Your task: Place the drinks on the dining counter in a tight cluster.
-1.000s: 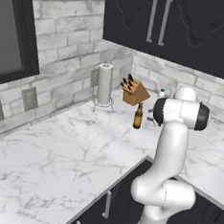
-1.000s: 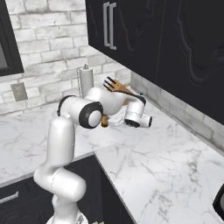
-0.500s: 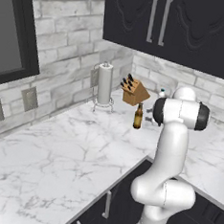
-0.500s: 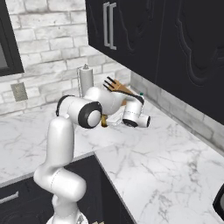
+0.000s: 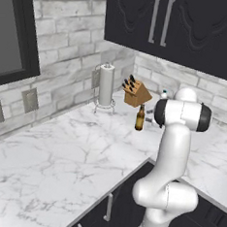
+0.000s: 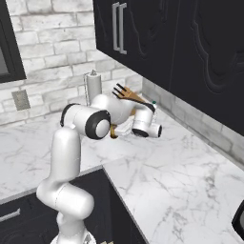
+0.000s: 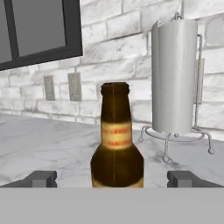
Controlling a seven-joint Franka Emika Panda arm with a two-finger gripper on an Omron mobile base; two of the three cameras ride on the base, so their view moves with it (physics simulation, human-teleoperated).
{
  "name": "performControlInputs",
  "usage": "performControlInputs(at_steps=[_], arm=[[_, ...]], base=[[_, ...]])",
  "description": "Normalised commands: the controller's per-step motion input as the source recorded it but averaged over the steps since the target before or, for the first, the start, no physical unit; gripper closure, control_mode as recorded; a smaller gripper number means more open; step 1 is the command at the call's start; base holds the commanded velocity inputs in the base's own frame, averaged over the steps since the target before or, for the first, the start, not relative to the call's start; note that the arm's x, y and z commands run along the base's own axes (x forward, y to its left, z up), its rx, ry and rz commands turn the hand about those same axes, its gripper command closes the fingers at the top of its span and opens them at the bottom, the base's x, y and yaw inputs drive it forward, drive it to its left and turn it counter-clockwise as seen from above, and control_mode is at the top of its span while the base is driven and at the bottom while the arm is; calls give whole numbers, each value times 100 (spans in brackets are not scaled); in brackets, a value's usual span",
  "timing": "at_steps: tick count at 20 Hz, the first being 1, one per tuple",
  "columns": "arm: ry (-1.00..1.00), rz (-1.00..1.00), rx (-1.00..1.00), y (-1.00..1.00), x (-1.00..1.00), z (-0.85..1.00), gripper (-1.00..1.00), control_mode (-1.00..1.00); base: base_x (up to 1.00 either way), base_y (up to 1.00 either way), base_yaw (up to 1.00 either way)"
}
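No words, numbers or brand names can be read anywhere. The brown bottle carries a pale band with orange stripes around its neck, but no lettering on it is legible; the band is too small to read in the base views.

Brown bottle base cut off below; water bottle mostly behind arm.
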Motion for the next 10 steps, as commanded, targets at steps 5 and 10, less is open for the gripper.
performControlInputs(at_steps=[5, 10], arm=[[3, 0, 0, 3, 5, 0, -100, -100], [5, 0, 0, 4, 0, 0, -100, -100]], base=[[0, 0, 0], [0, 0, 0]])
